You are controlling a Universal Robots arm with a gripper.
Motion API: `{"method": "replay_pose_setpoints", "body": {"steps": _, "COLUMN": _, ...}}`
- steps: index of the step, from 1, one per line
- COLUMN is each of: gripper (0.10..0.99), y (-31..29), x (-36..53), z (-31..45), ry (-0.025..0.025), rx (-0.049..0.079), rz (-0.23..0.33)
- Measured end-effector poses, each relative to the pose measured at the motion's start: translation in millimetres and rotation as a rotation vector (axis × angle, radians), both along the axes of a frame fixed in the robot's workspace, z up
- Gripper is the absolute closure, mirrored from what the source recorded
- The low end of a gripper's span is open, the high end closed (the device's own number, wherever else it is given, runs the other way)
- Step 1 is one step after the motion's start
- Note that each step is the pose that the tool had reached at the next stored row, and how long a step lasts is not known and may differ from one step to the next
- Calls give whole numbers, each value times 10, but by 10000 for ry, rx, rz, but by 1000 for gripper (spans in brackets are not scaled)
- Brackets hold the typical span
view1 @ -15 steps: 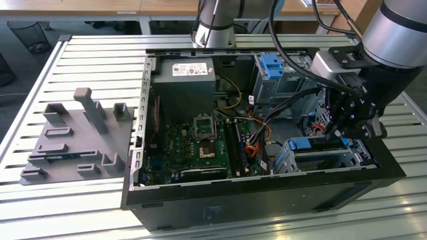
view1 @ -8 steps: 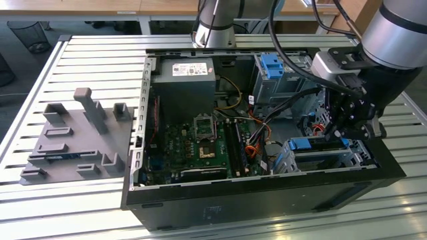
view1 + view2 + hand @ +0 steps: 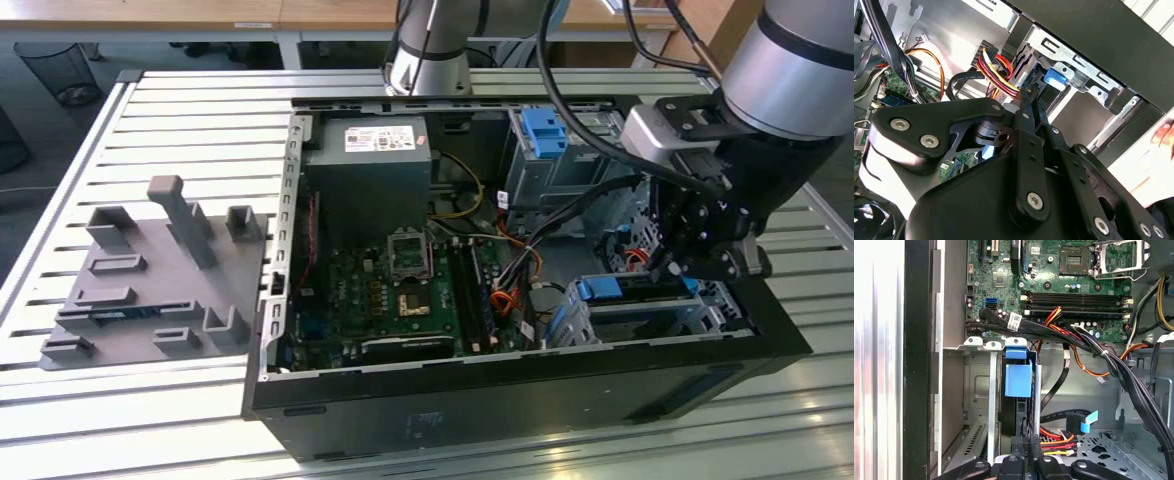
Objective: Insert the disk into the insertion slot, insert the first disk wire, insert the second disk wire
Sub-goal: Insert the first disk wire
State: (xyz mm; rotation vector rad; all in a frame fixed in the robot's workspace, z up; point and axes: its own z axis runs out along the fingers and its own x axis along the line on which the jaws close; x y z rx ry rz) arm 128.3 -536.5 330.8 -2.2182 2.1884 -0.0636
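Exterior view: the claw [image 3: 663, 268] hangs low inside the open computer case [image 3: 534, 400], towards the exterior view's right. It is just above the disk [image 3: 625, 290], which sits in the low drive cage [image 3: 577, 318]. The arm [image 3: 787, 60] hides the cage's far side.

Second wrist view: the claw's [image 3: 1029, 97] own links cover much of the scene. The disk [image 3: 1054, 77] shows as a blue patch within the cage [image 3: 1064, 50], with red and yellow wires [image 3: 999, 70] beside it.

First wrist view: the disk [image 3: 1018, 380] stands seated in the cage [image 3: 976, 390], its lower end cut off by the claw [image 3: 1026, 442]. The claw is nearly closed.
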Motion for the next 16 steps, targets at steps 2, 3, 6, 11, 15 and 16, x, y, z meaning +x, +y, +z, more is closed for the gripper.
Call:
{"method": "replay_pose_setpoints", "body": {"steps": 2, "gripper": 918, "y": 0, "x": 0, "z": -8, "ry": 0, "rx": 3, "rz": -1}}
{"method": "replay_pose_setpoints", "body": {"steps": 3, "gripper": 918, "y": 0, "x": 0, "z": -11, "ry": 0, "rx": 2, "rz": 0}}
{"method": "replay_pose_setpoints", "body": {"steps": 6, "gripper": 918, "y": 0, "x": 0, "z": -20, "ry": 0, "rx": 0, "rz": 0}}
{"method": "replay_pose_setpoints", "body": {"steps": 11, "gripper": 918, "y": 0, "x": 0, "z": -40, "ry": 1, "rx": -2, "rz": 0}}
{"method": "replay_pose_setpoints", "body": {"steps": 15, "gripper": 918, "y": 0, "x": -1, "z": -47, "ry": 2, "rx": 12, "rz": -1}}
{"method": "replay_pose_setpoints", "body": {"steps": 16, "gripper": 910, "y": 0, "x": 0, "z": -46, "ry": 1, "rx": 10, "rz": 0}}
